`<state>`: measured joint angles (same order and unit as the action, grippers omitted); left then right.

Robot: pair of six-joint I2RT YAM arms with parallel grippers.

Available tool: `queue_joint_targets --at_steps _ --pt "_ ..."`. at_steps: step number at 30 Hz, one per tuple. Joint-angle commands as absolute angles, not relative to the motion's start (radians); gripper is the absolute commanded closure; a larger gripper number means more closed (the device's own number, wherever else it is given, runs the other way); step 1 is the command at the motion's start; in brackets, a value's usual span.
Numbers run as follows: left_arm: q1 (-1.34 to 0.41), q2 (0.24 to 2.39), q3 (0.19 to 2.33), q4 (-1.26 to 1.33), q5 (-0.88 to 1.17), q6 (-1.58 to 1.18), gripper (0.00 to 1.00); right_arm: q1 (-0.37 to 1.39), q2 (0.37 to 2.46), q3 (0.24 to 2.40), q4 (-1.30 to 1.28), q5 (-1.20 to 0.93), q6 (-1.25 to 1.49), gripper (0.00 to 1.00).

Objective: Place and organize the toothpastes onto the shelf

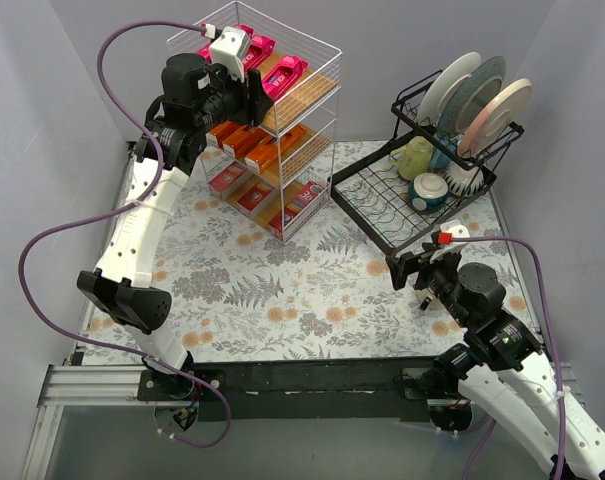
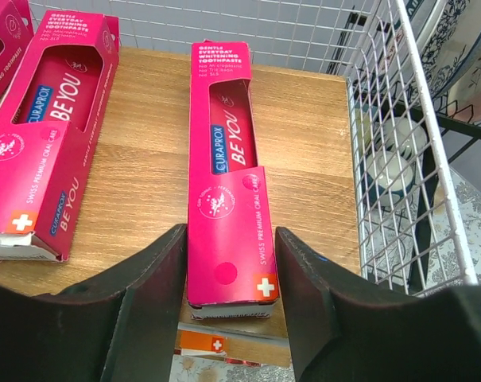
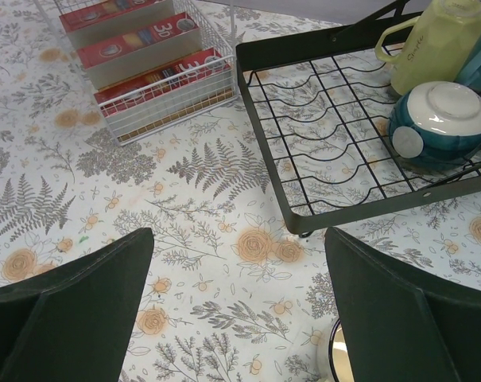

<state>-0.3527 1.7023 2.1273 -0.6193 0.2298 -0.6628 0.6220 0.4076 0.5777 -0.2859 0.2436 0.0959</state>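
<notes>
The shelf (image 1: 327, 62) stands at the back centre. Pink toothpastes (image 1: 288, 72) lie on its top board, orange toothpastes (image 1: 262, 152) on the middle, dark red toothpastes (image 1: 254, 194) on the bottom. My left gripper (image 1: 248, 88) is at the top tier's front. In the left wrist view it (image 2: 230, 231) closely straddles a pink box (image 2: 224, 159) lying flat on the board (image 2: 312, 151), with a thin gap at the right finger (image 2: 320, 286). Another pink box (image 2: 53, 135) lies to its left. My right gripper (image 1: 412, 270) (image 3: 238, 235) is open and empty above the tablecloth.
A black dish rack (image 1: 377, 205) (image 3: 343, 203) holds plates (image 1: 482, 95), a yellow-green mug (image 1: 414, 157) (image 3: 435, 44) and a blue bowl (image 1: 429, 190) (image 3: 439, 119). The shelf's bottom tier (image 3: 168, 99) shows in the right wrist view. A round rimmed object (image 3: 333, 358) sits under the right finger.
</notes>
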Motion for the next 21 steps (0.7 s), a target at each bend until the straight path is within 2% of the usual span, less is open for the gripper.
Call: queue_joint_targets --at_steps 1,12,21 --pt "-0.354 1.690 2.158 -0.588 0.252 -0.666 0.53 0.621 0.397 0.575 -0.233 0.249 0.078 0.03" --pt "-0.356 1.713 2.135 -0.534 0.255 -0.652 0.61 0.621 0.388 0.571 -0.236 0.255 0.078 0.03" --pt "-0.354 1.746 2.163 -0.511 0.230 -0.618 0.60 0.621 0.387 0.571 -0.233 0.255 0.078 0.04"
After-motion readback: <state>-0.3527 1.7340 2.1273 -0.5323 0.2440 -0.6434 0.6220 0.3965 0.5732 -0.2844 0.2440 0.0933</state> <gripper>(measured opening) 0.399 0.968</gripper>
